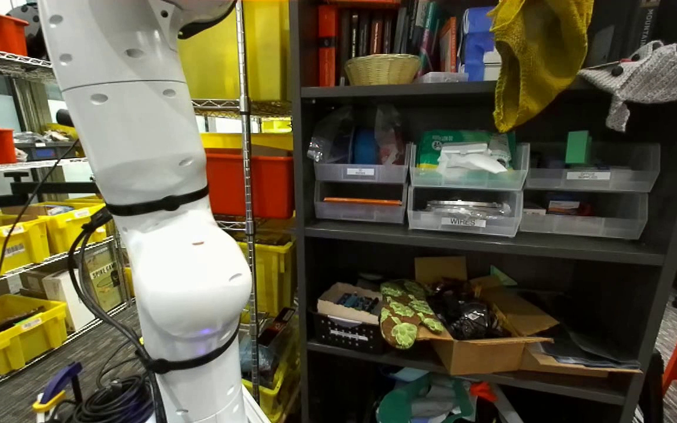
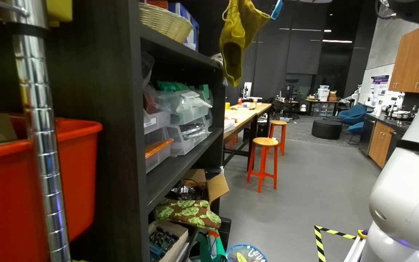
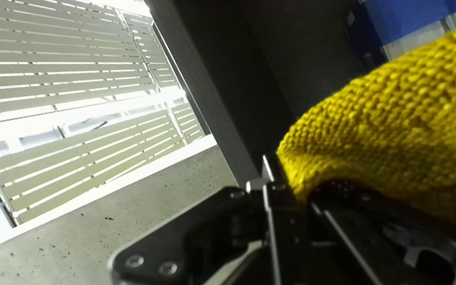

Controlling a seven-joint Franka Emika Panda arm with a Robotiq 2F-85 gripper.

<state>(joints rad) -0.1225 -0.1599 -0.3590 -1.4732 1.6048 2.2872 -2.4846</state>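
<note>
Yellow knitted cloth is held in the black claw, whose jaws are clamped together on one end of it; in the wrist view the rest of the cloth is spread toward two o'clock from the claw. In both exterior views the claw cannot be made out, but the cloth is seen hanging before a dark bookcase, its long axis slanted in an exterior view from one o'clock down to seven. A single white arm is shown, placed at nine o'clock from the cloth. On the upper shelf, a wicker basket, its inside hidden, is set at nine o'clock too; at three, a grey crocheted toy is placed just beside the cloth, though whether they touch cannot be told. At seven, a green packet and a white item are kept in the upper middle clear bin, with clear-wrapped stuff in the bin labelled WIRES below. At eight, an orange strip is shown at the front of the lower left bin; at five, a green block is raised above the rim of the upper right bin. Farther down, near six, a cardboard box is filled with dark, shiny bundles, and at seven, dark blue pieces are held in a small lidless box.
</note>
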